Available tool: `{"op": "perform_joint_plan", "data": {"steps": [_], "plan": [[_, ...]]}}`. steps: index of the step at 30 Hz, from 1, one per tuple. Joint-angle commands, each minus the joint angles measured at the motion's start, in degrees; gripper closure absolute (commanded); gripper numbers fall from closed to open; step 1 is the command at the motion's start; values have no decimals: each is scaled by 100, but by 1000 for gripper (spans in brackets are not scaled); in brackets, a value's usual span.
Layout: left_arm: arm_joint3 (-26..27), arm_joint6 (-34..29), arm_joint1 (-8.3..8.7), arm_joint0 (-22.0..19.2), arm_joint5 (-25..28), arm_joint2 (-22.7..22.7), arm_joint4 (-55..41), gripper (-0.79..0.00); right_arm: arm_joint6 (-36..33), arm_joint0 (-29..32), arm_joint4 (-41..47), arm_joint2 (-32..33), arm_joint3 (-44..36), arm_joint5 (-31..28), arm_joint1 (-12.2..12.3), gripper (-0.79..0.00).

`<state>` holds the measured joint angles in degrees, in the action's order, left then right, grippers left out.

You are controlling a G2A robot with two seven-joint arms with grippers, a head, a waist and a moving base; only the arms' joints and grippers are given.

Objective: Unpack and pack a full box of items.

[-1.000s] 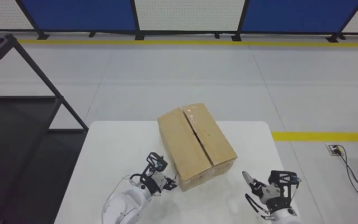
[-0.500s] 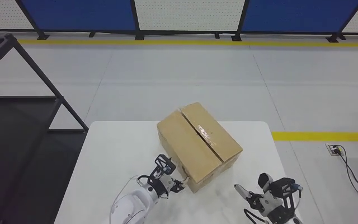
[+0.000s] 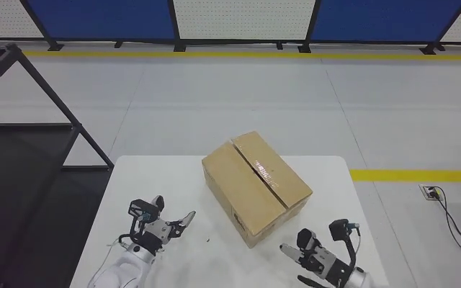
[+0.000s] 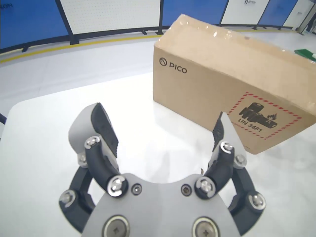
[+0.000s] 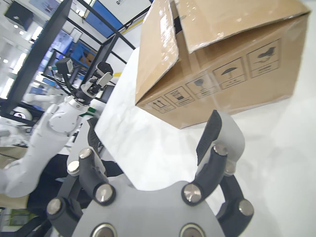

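The left claw (image 4: 160,110) is spread wide and holds nothing. It hangs low over the white surface (image 4: 61,114) with its fingers aimed at the long labelled side of the box (image 4: 222,75). In the top view this claw (image 3: 173,210) sits near the box's left side with bare surface between them. The arm lies low and slants in from the near edge.

The right claw (image 5: 153,118) is just as wide open and also empty. In the top view it (image 3: 294,243) sits close to the near edge of the surface (image 3: 158,180) and points up at the short end of the box, the end that carries the handling symbols. Both of its fingers are over the white surface.

The box (image 3: 256,187) stands skewed in the middle of the surface, with one corner turned toward the robot between the two claws. That placing, I judge, gives each arm a face of its own to work on. Its two top flaps (image 5: 172,25) are folded down (glossy tape runs along the seam), but the right wrist view shows them gaping a little at the near end. With the lid shut, unpacking has not begun, and the open claws look set for lifting a flap rather than carrying.
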<state>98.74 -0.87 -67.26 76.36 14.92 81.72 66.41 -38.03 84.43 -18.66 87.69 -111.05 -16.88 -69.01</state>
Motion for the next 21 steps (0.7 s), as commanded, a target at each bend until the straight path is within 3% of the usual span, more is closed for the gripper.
{"op": "perform_joint_plan", "data": {"steps": [1, 3, 9, 21], "plan": [[117, 80, 11, 132, 222, 59, -140, -785, -413, -260, 789, -27, 154, 333, 4, -785], [205, 17, 36, 204, 488, 84, -27, -785, -413, -260, 789, -27, 154, 333, 4, -785], [205, 17, 36, 204, 488, 84, -27, -785, -413, -260, 789, -27, 154, 333, 4, -785], [204, 73, 30, 280, 431, 300, -580, -785, 301, -536, 1414, -500, 289, 409, -61, -785]]}}
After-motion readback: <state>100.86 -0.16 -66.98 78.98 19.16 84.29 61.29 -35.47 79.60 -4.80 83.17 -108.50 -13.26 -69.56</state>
